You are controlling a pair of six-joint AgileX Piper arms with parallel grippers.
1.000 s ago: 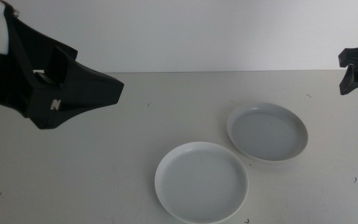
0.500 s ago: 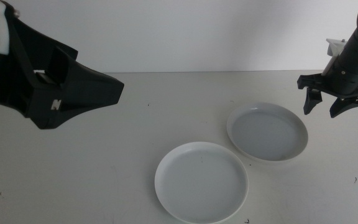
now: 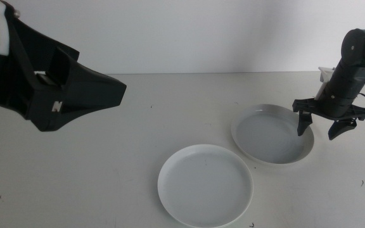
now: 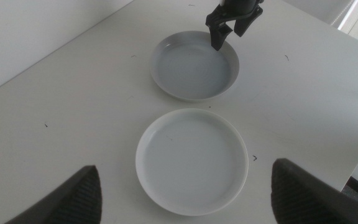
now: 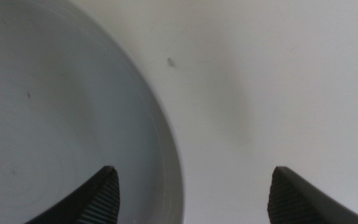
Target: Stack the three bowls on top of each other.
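The right gripper [image 3: 323,127] hangs over the far right edge of the grey bowl [image 3: 272,134], jaws spread wide and empty — one inside the rim, one outside. The white bowl [image 3: 205,185] sits just beside it, nearer the camera, on the table [image 3: 106,164]. The left gripper [image 4: 185,193] waits high on the left — wide open, holding nothing.

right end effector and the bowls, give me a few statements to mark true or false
1. The right end effector is open, straddling the grey bowl's rim. True.
2. The white bowl is stacked on the grey bowl. False: they lie apart on the table.
3. The left end effector holds a bowl. False: it is open and empty, above the table.
4. A mint green bowl sits between the two. False: none is visible.
5. Both visible bowls are upright and empty. True.
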